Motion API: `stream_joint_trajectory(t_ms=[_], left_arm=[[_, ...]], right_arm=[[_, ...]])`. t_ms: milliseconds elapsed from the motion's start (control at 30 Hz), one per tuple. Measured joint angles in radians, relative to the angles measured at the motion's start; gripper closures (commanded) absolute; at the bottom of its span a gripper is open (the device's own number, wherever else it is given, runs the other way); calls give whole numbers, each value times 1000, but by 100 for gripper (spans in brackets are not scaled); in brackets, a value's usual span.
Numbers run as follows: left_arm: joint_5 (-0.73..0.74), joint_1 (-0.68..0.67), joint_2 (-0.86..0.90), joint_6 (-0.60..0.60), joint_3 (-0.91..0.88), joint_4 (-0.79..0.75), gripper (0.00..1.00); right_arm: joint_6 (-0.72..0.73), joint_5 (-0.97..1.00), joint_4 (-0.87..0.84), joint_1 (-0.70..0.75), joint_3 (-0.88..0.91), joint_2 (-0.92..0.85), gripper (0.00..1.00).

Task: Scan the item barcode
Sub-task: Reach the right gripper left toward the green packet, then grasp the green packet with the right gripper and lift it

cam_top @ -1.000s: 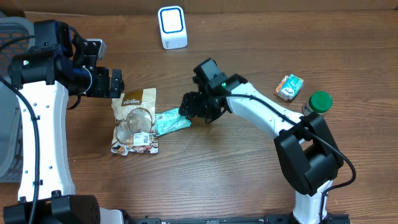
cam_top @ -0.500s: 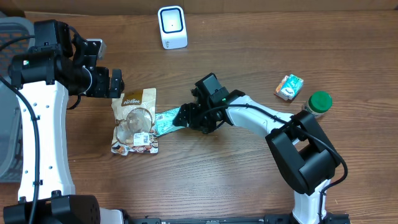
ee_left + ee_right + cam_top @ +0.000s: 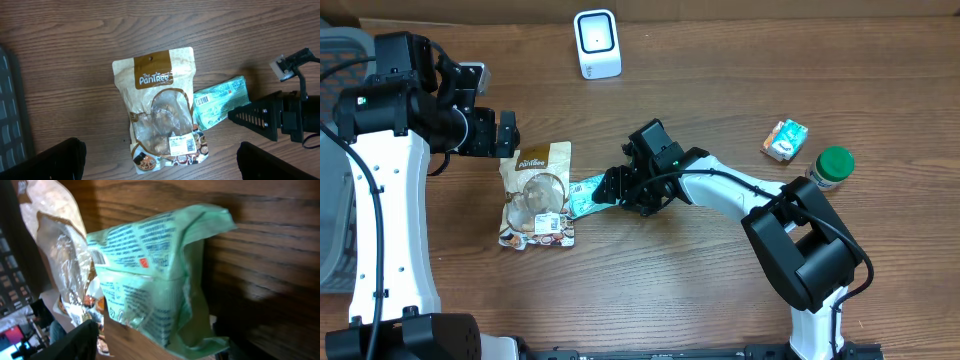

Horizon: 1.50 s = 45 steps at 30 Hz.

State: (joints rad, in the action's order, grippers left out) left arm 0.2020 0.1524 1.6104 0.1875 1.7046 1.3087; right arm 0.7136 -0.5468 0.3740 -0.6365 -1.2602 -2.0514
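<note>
Overhead: green packet (image 3: 588,194) on table (image 3: 720,290), long axis left-right, end touching right gripper (image 3: 612,187), the nearer arm. Left wrist: left gripper (image 3: 160,150) wide open, empty, above brown pouch (image 3: 159,115). Right wrist: jaws part-open astride packet's end; hold unconfirmed.

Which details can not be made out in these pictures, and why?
- Overhead: the right gripper covers one end of the green packet; whether it grips cannot be told.
- Right wrist: the brown pouch is blurred and cut off by the left edge.
- Overhead: the brown pouch's label is too small to read.
</note>
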Motion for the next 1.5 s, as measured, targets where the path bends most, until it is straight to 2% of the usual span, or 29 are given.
stream_joint_trajectory(t_ms=[833, 1100, 1200, 1433, 1500], left_arm=[[0, 0, 0, 0, 0, 0, 0], [0, 0, 0, 0, 0, 0, 0], [0, 0, 0, 0, 0, 0, 0], [0, 0, 0, 0, 0, 0, 1], [0, 0, 0, 0, 0, 0, 0]], right_arm=[[19, 178, -101, 19, 0, -1, 34], [18, 211, -97, -5, 0, -2, 49], [17, 218, -93, -27, 0, -5, 60], [25, 203, -96, -45, 0, -16, 96], [30, 184, -100, -37, 0, -16, 96]])
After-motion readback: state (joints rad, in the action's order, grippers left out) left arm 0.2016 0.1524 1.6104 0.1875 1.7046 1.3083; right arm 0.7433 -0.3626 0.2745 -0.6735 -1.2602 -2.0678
